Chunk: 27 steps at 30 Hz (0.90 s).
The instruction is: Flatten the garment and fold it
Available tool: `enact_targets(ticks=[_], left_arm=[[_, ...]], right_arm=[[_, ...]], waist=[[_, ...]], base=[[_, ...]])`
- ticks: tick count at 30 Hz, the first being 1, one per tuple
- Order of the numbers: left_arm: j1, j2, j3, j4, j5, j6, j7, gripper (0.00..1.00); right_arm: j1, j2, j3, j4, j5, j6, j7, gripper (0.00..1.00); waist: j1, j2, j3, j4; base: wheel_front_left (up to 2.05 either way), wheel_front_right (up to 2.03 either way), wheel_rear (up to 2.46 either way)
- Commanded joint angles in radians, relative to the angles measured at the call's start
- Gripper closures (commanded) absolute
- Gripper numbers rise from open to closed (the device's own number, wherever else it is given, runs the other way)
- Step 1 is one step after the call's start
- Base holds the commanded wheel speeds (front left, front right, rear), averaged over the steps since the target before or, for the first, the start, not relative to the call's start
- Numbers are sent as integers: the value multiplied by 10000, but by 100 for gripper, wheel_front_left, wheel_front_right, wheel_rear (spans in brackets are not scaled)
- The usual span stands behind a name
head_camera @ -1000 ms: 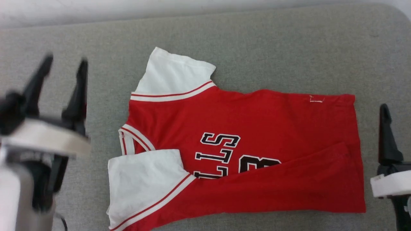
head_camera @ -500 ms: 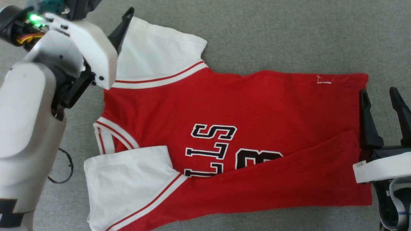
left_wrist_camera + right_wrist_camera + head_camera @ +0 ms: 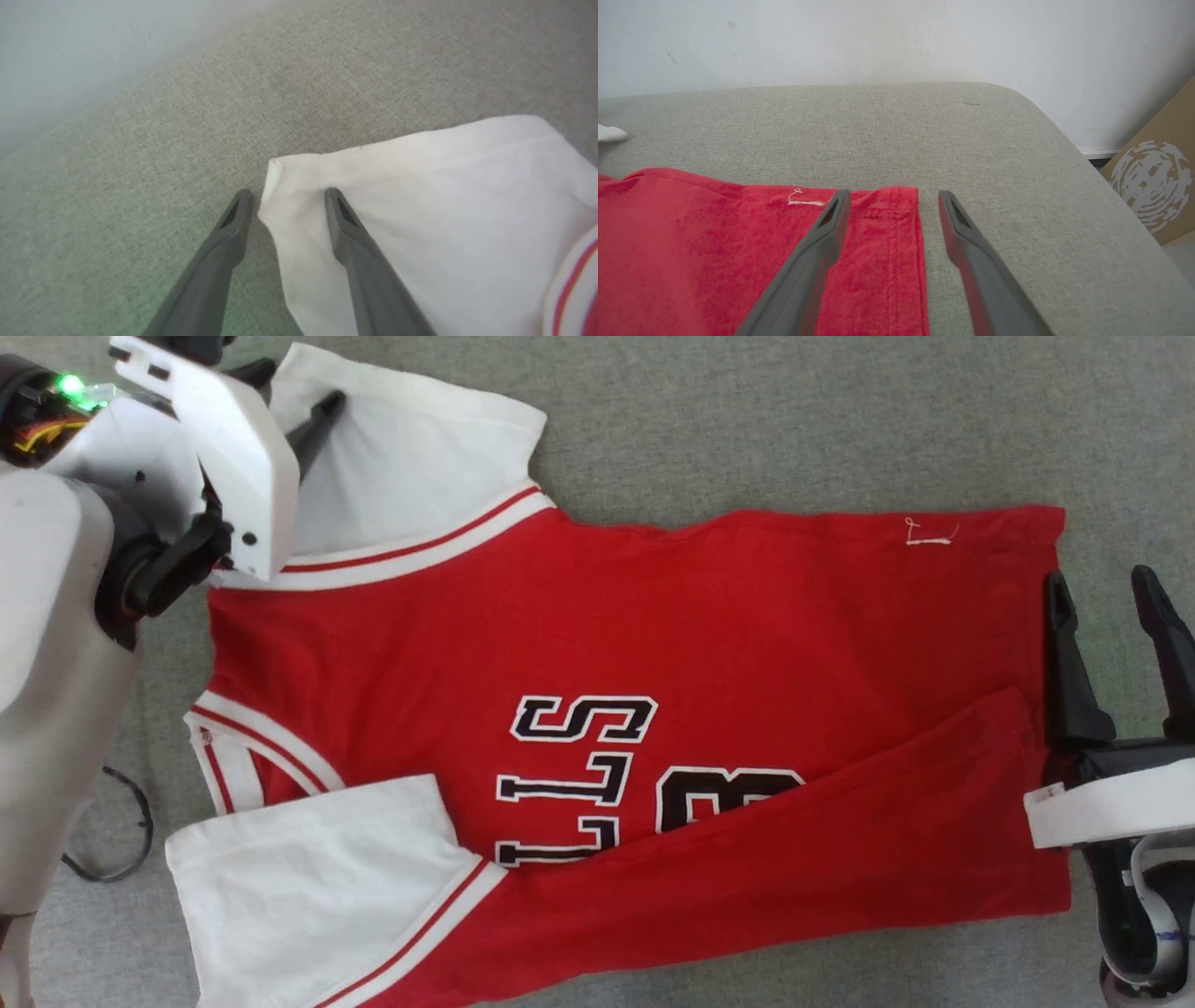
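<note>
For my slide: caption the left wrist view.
Left gripper, fingers apart, straddles the white sleeve corner of the shirt on the grey cushion.

Both your arms are out in front, jaws apart.
Your left arm (image 3: pixel 56 644) climbs the left side of the head view, its pale forearm ending in a white wrist housing (image 3: pixel 219 457) with a green light (image 3: pixel 70 383) lit beside it. The left gripper (image 3: pixel 287 192) points up and to the right past that housing, its two dark fingers spread. Your right gripper (image 3: pixel 1098 579) stands at the right edge, fingers pointing straight up and set well apart above its white wrist bracket (image 3: pixel 1102 812).
</note>
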Motion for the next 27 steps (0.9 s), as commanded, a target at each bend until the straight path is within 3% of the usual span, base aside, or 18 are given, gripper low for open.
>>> enact_targets(ticks=[1, 9, 12, 20, 23, 27], left_arm=[[147, 26, -317, 209, -210, -64, 5, 100], [78, 107, -645, 218, -533, -64, -449, 100], [28, 118, -716, 244, -590, -64, -597, 100], [-94, 8, -884, 312, -672, -65, -752, 100], [-118, -7, -924, 356, -708, -65, -779, 100], [-168, -2, -973, 384, -753, -65, -775, 100]], right_arm=[[-253, 13, -29, -118, -61, -7, 72, 0], [-1478, -16, 256, -915, -470, -7, 1395, 0], [-2317, -420, 346, -813, -438, -7, 2860, 0], [-3320, -685, -344, 186, -6, -7, 7629, 0], [-3339, -654, -543, 280, 198, -7, 8414, 0], [-3280, -762, -729, 521, 218, -7, 8664, 0]], waist=[[0, 0, 81, -20], [0, 0, -132, 194], [0, 0, -151, 278], [0, 0, 73, 566], [0, 0, 140, 629], [0, 0, 237, 691]], base=[[0, 0, 0], [0, 0, 0], [0, 0, 0], [0, 0, 0], [0, 0, 0], [0, 0, 0]])
